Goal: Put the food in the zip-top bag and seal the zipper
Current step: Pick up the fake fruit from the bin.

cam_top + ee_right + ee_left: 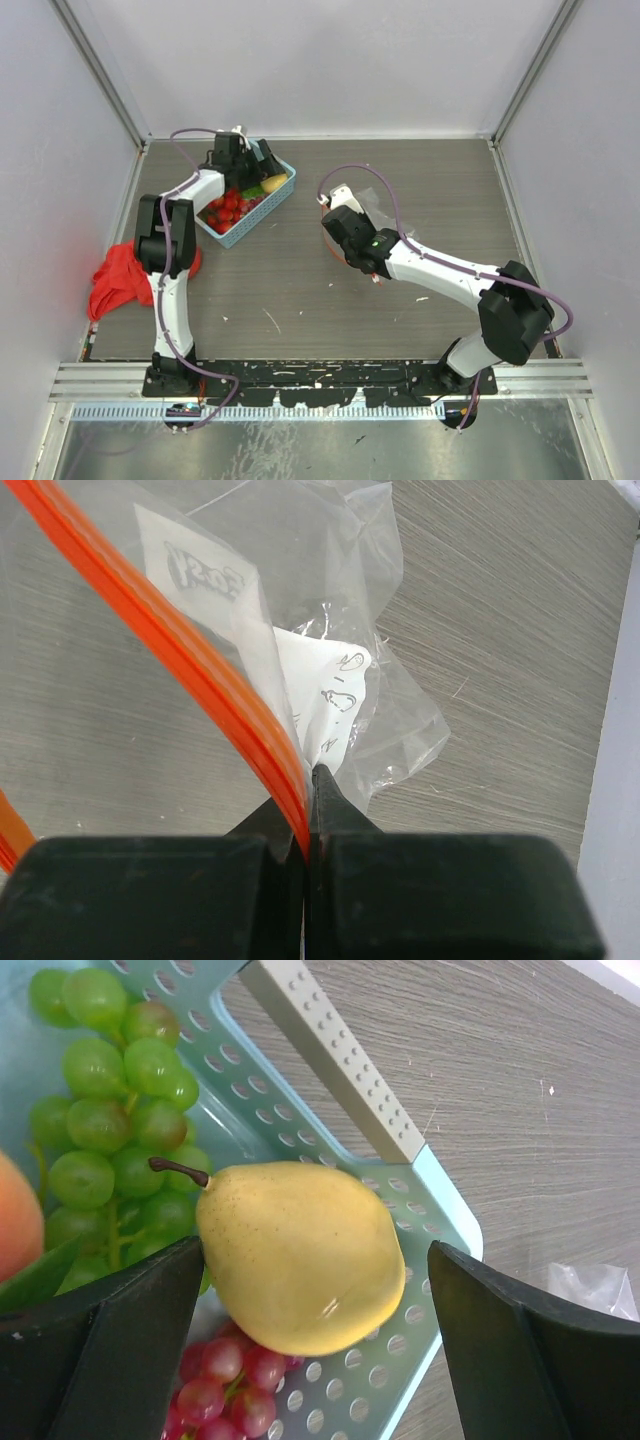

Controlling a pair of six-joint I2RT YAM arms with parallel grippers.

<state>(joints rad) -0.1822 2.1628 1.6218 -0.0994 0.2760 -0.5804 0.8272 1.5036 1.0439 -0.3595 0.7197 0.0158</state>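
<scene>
Left gripper (318, 1310): hovering low in the basket (440, 1222), jaws standing wide apart and straddling the yellow pear (300, 1255), not clamping it.
Right gripper (310, 780): jaws pressing together on the zipper (200, 670), pinching the mouth edge of the zip-top bag (330, 570).
Food: lying in the basket, with green grapes (110, 1110) and peach (15, 1220) beside the pear, well apart from the bag.
Done: nothing is showing inside the bag.
Left: every fruit is waiting to be bagged, then comes the sealing.

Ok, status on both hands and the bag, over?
Left hand open, straddling yellow toy pear in light-blue mesh basket. Right hand shut on red-orange zipper strip of clear zip-top bag. No fruit seen in bag. Green grapes crowd pear.
</scene>
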